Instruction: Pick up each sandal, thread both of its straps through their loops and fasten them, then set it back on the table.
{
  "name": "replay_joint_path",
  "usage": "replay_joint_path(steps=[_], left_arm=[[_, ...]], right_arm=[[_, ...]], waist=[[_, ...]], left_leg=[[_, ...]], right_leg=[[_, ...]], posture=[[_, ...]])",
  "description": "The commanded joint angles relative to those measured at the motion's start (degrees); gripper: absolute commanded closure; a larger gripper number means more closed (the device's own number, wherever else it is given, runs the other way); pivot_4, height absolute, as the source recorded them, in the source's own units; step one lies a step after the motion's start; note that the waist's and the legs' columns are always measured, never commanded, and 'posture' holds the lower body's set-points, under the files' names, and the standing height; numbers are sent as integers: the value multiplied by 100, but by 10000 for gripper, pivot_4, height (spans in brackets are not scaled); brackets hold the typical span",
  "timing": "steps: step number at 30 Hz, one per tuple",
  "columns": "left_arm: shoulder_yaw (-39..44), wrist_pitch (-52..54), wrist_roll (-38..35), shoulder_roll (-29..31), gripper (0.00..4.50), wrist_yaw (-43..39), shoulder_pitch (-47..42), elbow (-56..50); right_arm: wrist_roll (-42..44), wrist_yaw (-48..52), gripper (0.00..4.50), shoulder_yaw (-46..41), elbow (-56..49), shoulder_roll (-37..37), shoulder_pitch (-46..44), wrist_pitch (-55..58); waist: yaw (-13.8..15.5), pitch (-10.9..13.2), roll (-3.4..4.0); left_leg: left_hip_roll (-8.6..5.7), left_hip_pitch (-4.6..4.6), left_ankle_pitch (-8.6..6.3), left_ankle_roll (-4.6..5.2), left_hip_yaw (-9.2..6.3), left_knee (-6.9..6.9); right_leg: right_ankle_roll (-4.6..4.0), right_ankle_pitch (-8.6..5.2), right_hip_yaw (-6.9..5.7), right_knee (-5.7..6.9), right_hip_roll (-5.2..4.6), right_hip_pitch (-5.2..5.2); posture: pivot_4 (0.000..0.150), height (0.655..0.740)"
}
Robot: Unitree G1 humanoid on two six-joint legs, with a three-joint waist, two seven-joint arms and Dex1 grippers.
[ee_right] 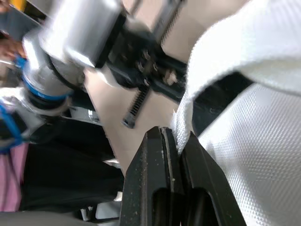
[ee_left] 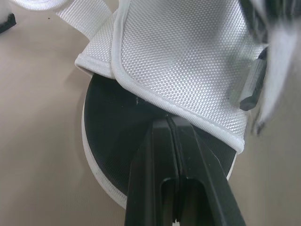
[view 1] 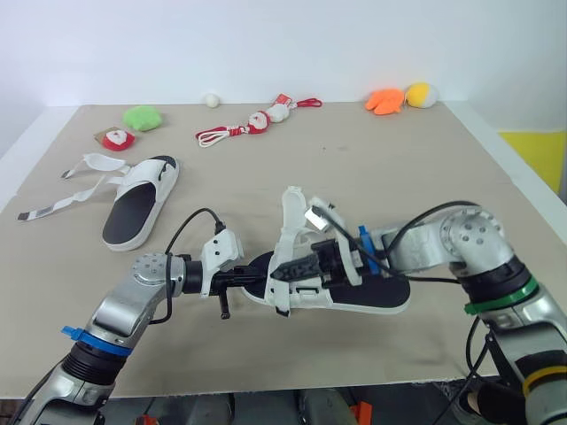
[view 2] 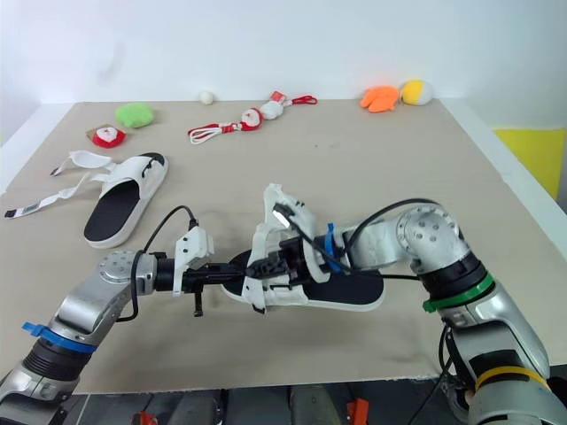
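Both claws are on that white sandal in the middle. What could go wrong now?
The right gripper pinches the strap only near its edge, so it might slip free. The left gripper only rests on the sandal beside its fabric edge; a hard pull could shift the sandal.
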Motion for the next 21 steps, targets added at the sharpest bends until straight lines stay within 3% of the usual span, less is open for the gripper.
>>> replay_joint_path(steps=[1,4,8,15,21], left_arm=[[-176,102,152,-27,45000,79,98,179],[-197,86,162,-83,45000,106,97,190],[-184,84,169,-112,45000,125,117,181],[-169,105,168,-128,45000,182,207,103],[-175,111,158,-128,45000,209,204,83]], right_arm=[[146,511,43949,-518,1129,106,-689,447],[140,649,43949,-552,2373,132,-1326,857],[-198,908,43949,-616,3151,206,-1649,1421],[-2116,1444,43949,-906,2519,307,-1312,1495],[-3248,2005,43949,-1311,2139,570,-1081,1388]], waist=[[4,0,0],[11,0,1],[16,0,1],[14,0,2],[12,0,3]], left_leg=[[0,0,0,0,0,1],[0,-2,0,1,0,1],[-3,-6,0,1,-1,-1],[-5,-12,-1,2,-1,-1],[-4,-12,0,3,0,2]], right_leg=[[1,2,-1,0,0,1],[2,2,-1,0,1,0],[0,-1,-1,-3,-1,1],[5,0,-1,-2,-1,-7],[17,7,-1,-2,0,-8]], posture=[[1500,7400],[1500,7400],[1500,7400],[1500,7400],[1500,7400]])
